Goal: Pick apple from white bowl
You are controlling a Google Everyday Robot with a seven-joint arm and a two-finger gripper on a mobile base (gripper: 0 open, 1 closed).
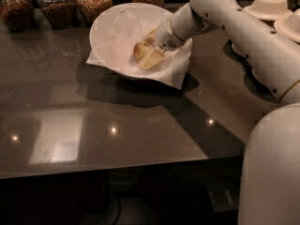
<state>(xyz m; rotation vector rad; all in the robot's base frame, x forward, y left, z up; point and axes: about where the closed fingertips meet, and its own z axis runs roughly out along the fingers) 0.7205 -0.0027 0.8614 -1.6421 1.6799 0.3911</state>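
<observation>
The white bowl [112, 27] stands at the back middle of the dark table, lined with crinkled white paper whose corners hang over the rim. The apple [138, 50], small and yellowish with a brownish blush, lies in the right half of the bowl. My gripper [145, 50] reaches into the bowl from the right, its wrist over the right rim. One beige finger [151, 58] lies against the front of the apple and the other sits behind it. The gripper is closing on the apple, low inside the bowl.
Several glass jars of nuts and snacks [93, 1] line the back edge behind the bowl. Stacked beige paper bowls [269, 6] stand at the back right. My white arm [243, 32] crosses the right side, with the base [272, 172] at lower right.
</observation>
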